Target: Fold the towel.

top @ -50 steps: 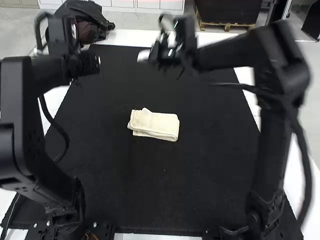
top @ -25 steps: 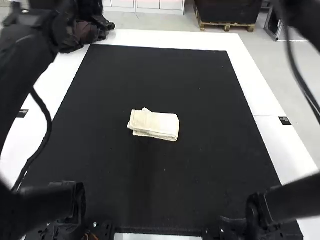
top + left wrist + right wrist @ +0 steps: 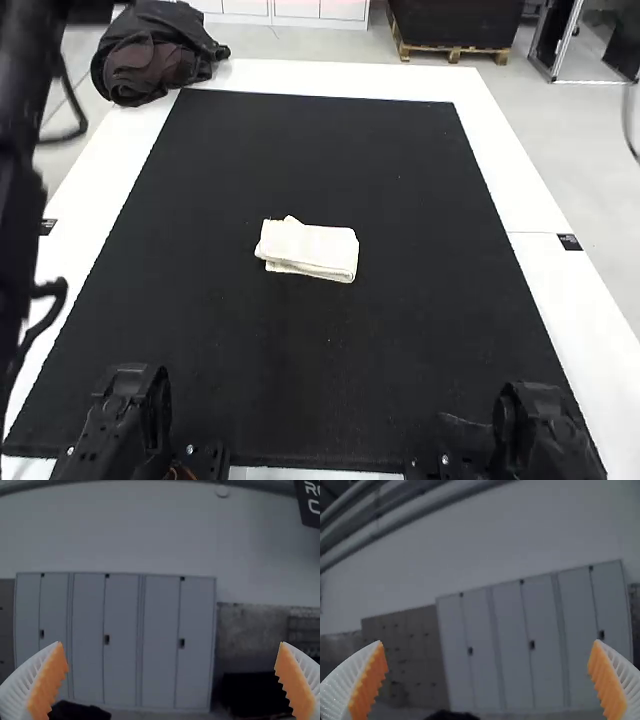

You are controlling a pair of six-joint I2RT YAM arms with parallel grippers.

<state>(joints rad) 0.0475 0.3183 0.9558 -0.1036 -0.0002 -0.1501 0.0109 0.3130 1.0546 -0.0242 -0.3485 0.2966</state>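
The cream towel (image 3: 310,250) lies folded into a small rectangle near the middle of the black mat (image 3: 300,350), with stacked edges along its near side and a small corner poking up at its far left. Both grippers are away from it. In the left wrist view my left gripper (image 3: 173,680) is open, its orange pads wide apart with nothing between them. My right gripper (image 3: 488,680) also holds nothing, its fingers standing far apart in the right wrist view.
A white table border (image 3: 560,290) surrounds the mat. A dark bundle of fabric (image 3: 155,55) rests at the table's far left corner. Part of the left arm runs up along the left edge of the high view.
Both arms have swung up and back from over the mat, the left one toward the left edge, the right one out to the right. The towel has not moved.
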